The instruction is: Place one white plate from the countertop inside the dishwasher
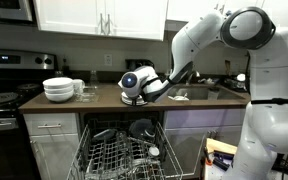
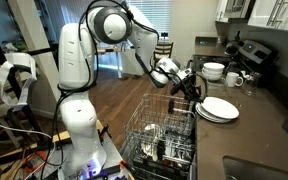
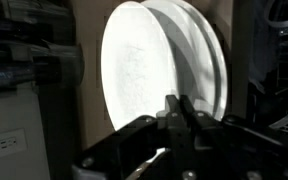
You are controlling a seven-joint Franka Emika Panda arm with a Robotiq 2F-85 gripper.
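Note:
A short stack of white plates (image 2: 218,108) lies on the dark countertop (image 2: 256,125), just above the open dishwasher. My gripper (image 2: 191,88) is at the stack's near edge. In the wrist view the top white plate (image 3: 134,70) fills the middle of the frame, and the gripper's fingers (image 3: 180,108) are pinched together on its rim. The plate rests on the stack. In an exterior view the gripper (image 1: 134,96) is low over the countertop (image 1: 99,98) and hides the plates. The dishwasher's wire rack (image 1: 119,155) is pulled out below and also shows in the other exterior view (image 2: 164,135).
A taller stack of white bowls (image 1: 59,90) stands further along the counter, also visible in an exterior view (image 2: 214,70), with a mug (image 2: 234,78) beside it. The black stove (image 1: 2,100) is beyond them. The rack holds some dishes. A sink (image 1: 199,93) is near the robot's base.

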